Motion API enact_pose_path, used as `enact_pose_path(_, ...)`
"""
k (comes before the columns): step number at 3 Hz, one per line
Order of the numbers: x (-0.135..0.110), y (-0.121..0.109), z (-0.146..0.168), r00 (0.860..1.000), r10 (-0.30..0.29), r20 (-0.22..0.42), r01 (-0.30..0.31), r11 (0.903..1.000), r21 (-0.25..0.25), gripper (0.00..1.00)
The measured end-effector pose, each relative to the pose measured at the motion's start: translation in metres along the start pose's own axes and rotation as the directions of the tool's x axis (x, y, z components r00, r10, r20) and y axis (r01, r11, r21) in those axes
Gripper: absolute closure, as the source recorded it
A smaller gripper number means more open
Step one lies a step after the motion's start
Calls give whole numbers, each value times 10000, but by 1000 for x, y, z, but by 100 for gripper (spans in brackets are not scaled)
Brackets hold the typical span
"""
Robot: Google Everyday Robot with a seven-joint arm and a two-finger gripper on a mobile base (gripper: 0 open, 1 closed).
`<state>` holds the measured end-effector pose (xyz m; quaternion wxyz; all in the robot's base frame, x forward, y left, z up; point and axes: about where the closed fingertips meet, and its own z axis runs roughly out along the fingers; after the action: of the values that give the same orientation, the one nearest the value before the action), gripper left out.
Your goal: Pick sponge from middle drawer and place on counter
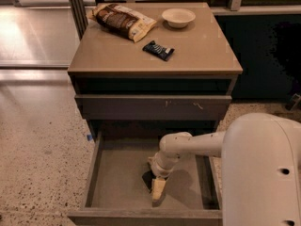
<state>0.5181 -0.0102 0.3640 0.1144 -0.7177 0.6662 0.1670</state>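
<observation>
The middle drawer is pulled open at the bottom of the view, showing its flat grey-brown floor. The sponge lies as a small dark shape on the drawer floor, near the centre, partly hidden by my gripper. My gripper reaches down into the drawer from the right on the white arm and sits right at the sponge, touching or just over it. The tan counter tops the cabinet above.
On the counter are a chip bag at the back left, a pale bowl at the back, and a dark snack wrapper in the middle. A shut drawer front with pale scratches sits above the open drawer. Speckled floor lies to the left.
</observation>
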Motion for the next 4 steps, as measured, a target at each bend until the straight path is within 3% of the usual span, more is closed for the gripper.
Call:
enact_pose_path(1, 6, -3, 12, 9998, 176, -49, -177, 9998, -128, 0)
enact_pose_path(2, 6, -3, 13, 9998, 186, -50, -186, 9997, -136, 17)
enact_pose_path(4, 6, -3, 13, 9998, 186, -50, -186, 9997, -137, 64)
